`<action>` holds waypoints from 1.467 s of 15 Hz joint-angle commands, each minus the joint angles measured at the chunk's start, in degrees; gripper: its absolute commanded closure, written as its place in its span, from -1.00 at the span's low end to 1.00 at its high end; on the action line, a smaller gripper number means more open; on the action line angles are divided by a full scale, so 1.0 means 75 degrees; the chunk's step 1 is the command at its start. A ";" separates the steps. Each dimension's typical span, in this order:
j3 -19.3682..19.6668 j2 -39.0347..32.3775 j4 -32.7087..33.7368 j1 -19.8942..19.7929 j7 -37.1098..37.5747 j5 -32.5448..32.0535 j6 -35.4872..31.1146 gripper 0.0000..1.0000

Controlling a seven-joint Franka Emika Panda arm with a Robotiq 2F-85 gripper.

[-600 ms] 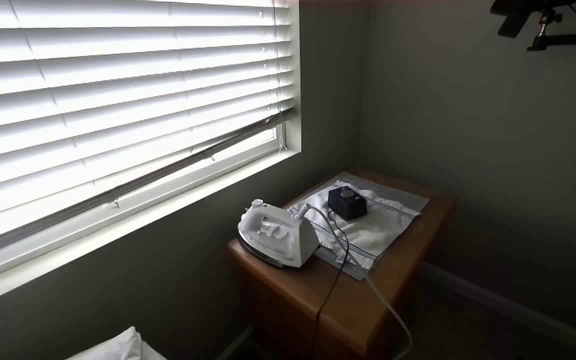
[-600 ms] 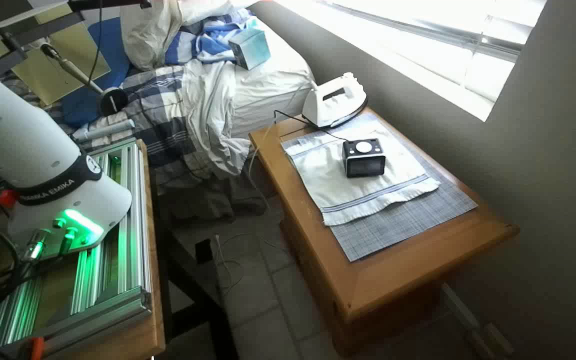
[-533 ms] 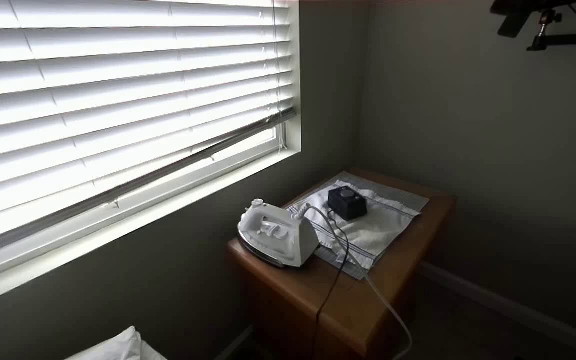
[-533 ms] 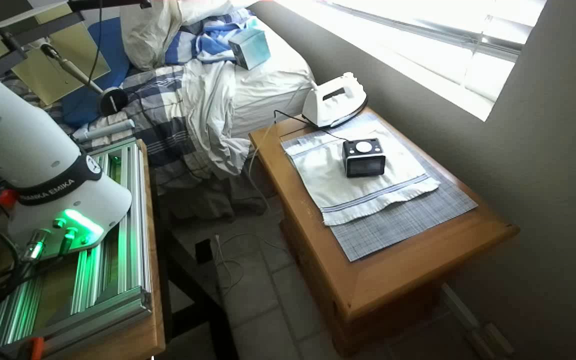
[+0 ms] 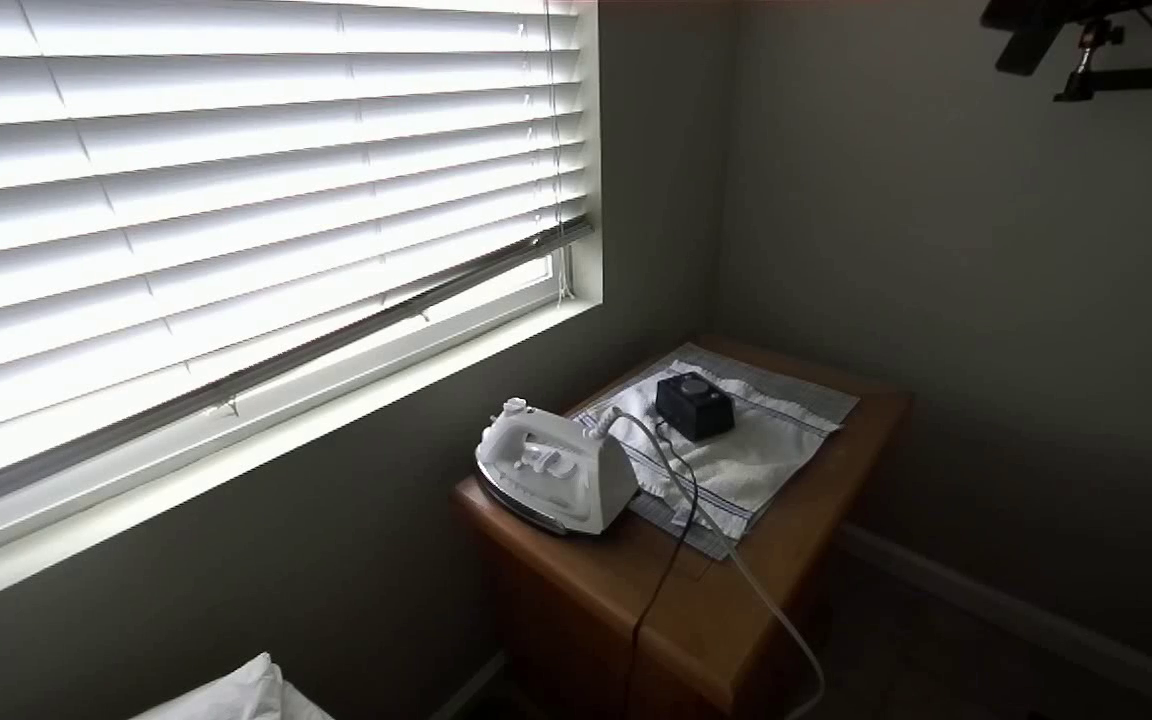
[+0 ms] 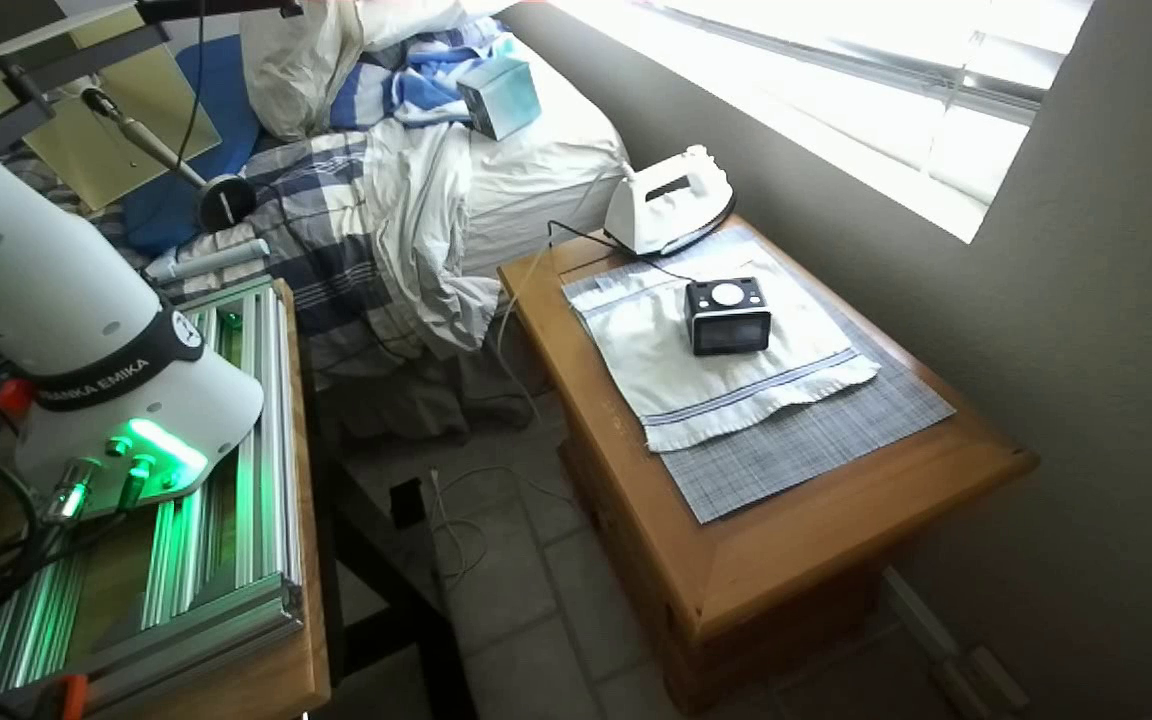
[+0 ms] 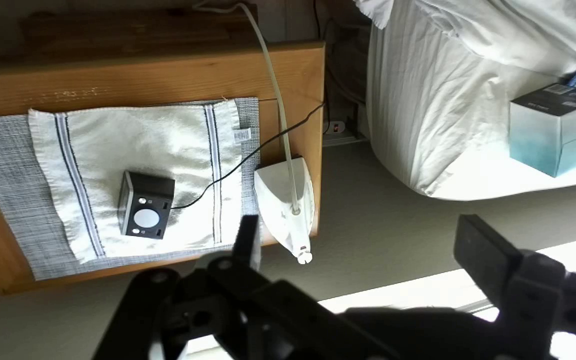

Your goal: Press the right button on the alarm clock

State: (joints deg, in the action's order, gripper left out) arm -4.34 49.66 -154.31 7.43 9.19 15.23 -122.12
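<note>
The alarm clock is a small black box that stands upright on a white towel. It shows in both exterior views and in the wrist view. Its top bears a large round silver button with a small button on each side. The small right button, seen from the display side, also shows in the wrist view. My gripper is open and empty, with its fingers wide apart. In the wrist view it is to the right of the clock, apart from it. Of the exterior views, only view 1 shows the gripper.
A white iron stands near the clock on the wooden table. Its pale cord and the clock's black cord cross the table. A grey placemat lies under the towel. Wall and window blinds flank the table.
</note>
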 commanded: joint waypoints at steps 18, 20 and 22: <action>-0.0375 -0.4066 0.2453 -0.1659 0.3050 -0.0237 -0.1794 -1.00; -0.0481 -0.4783 0.2820 -0.1953 0.3821 -0.0621 -0.2215 -1.00; -0.0557 -0.5463 0.3159 -0.2138 0.4841 -0.1332 -0.2582 -1.00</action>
State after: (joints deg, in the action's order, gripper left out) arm -6.56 17.29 -136.36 -5.98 34.85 11.82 -138.28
